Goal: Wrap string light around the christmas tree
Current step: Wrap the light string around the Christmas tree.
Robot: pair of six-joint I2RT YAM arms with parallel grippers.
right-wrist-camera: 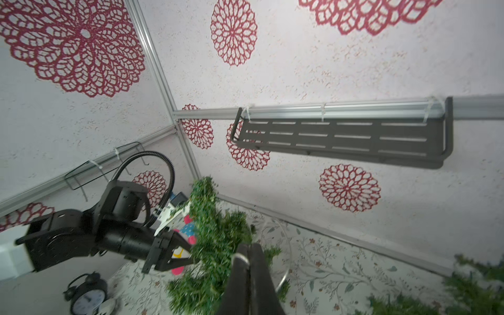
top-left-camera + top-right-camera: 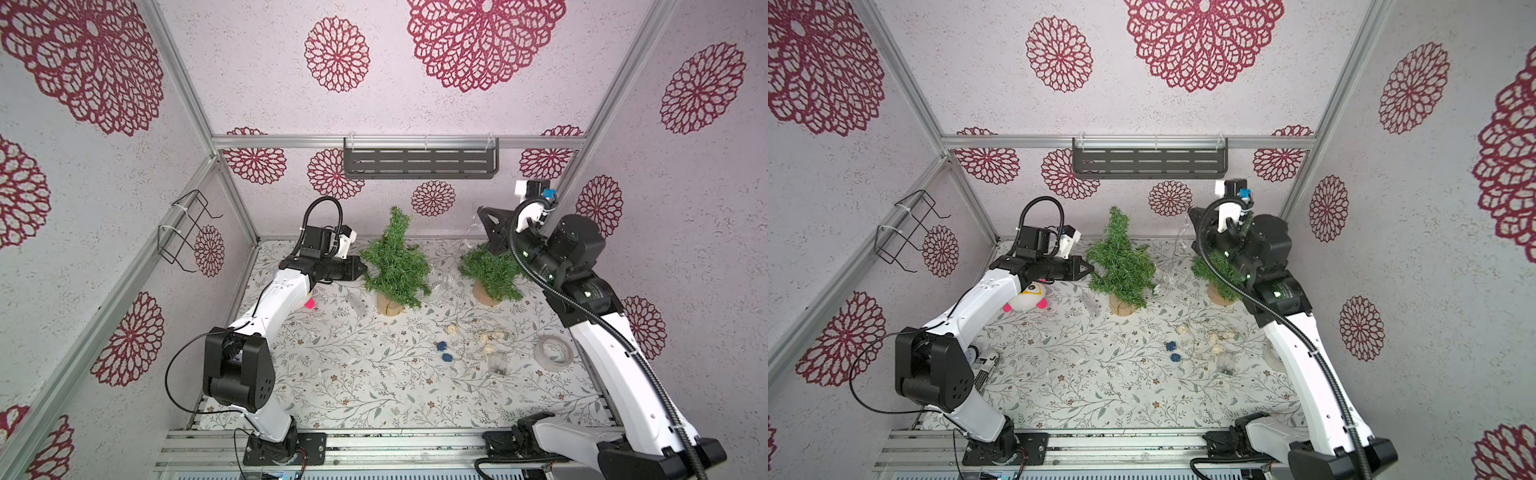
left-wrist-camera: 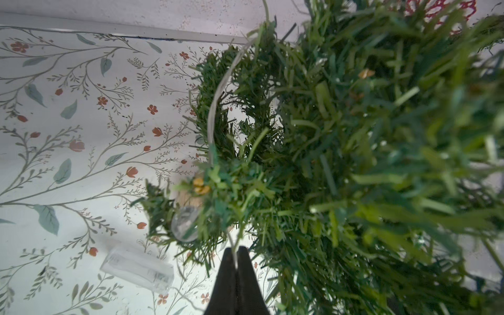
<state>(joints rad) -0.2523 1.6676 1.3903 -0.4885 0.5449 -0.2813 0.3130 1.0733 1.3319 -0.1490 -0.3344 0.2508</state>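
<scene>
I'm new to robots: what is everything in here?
taller christmas tree: one, green, back middle of table.
shorter christmas tree: one, green, to its right.
string light: one, clear, on taller tree.
battery box: one, clear, beside taller tree.
woven balls: several, cream, right middle.
blue pieces: two, blue, centre.
tape roll: one, whitish, right edge.
plush toy: one, white-pink, back left.
alarm clock: one, black, left side.
shelf: one, dark grey, back wall.
wire rack: one, black, left wall.
left tool: one, black, shut on string light at taller tree.
right tool: one, black, shut on string light, raised.
</scene>
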